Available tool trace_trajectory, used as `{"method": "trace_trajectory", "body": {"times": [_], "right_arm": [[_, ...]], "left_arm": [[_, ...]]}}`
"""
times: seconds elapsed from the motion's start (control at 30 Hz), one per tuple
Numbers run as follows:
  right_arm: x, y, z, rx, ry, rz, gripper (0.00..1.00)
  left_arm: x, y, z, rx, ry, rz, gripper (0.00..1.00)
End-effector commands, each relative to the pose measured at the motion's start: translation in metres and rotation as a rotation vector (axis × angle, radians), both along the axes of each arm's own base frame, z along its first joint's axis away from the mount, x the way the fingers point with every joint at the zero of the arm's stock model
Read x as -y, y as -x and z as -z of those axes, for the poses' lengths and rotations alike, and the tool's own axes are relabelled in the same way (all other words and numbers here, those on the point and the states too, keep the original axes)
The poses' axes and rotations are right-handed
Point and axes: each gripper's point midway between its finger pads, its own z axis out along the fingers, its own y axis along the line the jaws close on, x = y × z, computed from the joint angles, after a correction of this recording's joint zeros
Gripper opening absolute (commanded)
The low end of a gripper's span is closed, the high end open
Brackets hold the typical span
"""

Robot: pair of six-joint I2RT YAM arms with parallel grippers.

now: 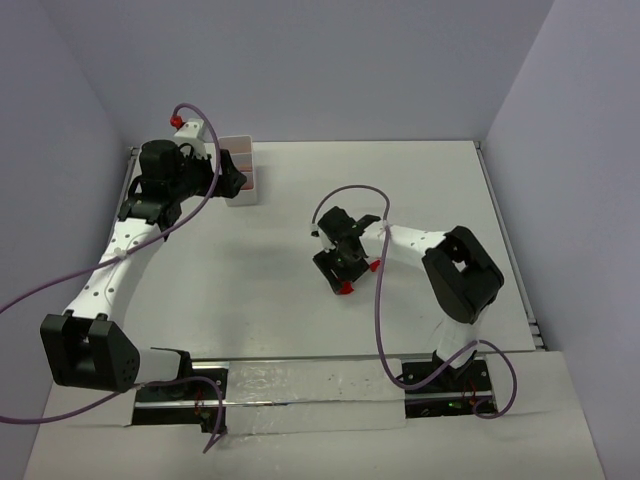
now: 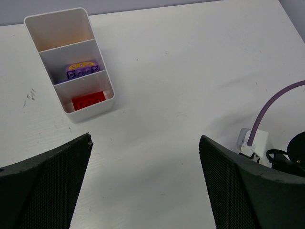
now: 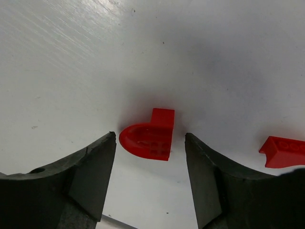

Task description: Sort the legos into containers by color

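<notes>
The white three-compartment tray (image 2: 108, 93) stands at the far left (image 1: 245, 192). Its middle compartment holds a purple brick (image 2: 84, 69) and its near one a red brick (image 2: 88, 100). The far compartment shows no piece. My left gripper (image 2: 145, 140) is open and empty, hovering just beside the tray (image 1: 231, 181). My right gripper (image 3: 150, 143) is open, low over the table (image 1: 338, 272). A red rounded lego (image 3: 147, 136) lies between its fingertips, untouched (image 1: 345, 288). A second red lego (image 3: 283, 151) lies just to its right (image 1: 373, 265).
The white table (image 1: 420, 190) has raised edges and is enclosed by grey walls on three sides. Part of the right arm with its purple cable (image 2: 267, 114) shows at the lower right of the left wrist view.
</notes>
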Motion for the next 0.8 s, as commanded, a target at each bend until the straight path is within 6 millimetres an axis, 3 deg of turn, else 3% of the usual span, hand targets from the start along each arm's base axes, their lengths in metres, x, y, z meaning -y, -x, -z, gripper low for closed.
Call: {"method": "trace_trajectory", "body": {"times": [0.0, 0.17, 0.37, 0.57, 0.63, 0.77], "right_arm": [[-0.015, -0.006, -0.008, 0.003, -0.034, -0.017, 0.55], [-0.025, -0.006, -0.021, -0.004, -0.084, -0.027, 0.42], [-0.048, -0.009, -0.060, -0.012, -0.243, -0.043, 0.34], [-0.069, -0.043, -0.142, -0.049, -0.597, 0.067, 0.29], [-0.061, -0.065, -0.169, -0.044, -0.726, 0.170, 0.15], [-0.056, -0.093, -0.212, -0.019, -0.916, 0.334, 0.14]], "left_arm": [[0.001, -0.003, -0.013, 0.039, 0.000, 0.016, 0.99], [0.001, -0.003, -0.011, 0.024, 0.011, 0.014, 0.99], [0.002, 0.004, 0.000, -0.032, 0.084, 0.072, 0.99], [0.017, 0.031, 0.017, -0.072, 0.205, 0.218, 0.97], [0.021, 0.037, 0.020, -0.068, 0.235, 0.222, 0.95], [0.030, 0.041, 0.027, -0.080, 0.246, 0.218, 0.89]]}}
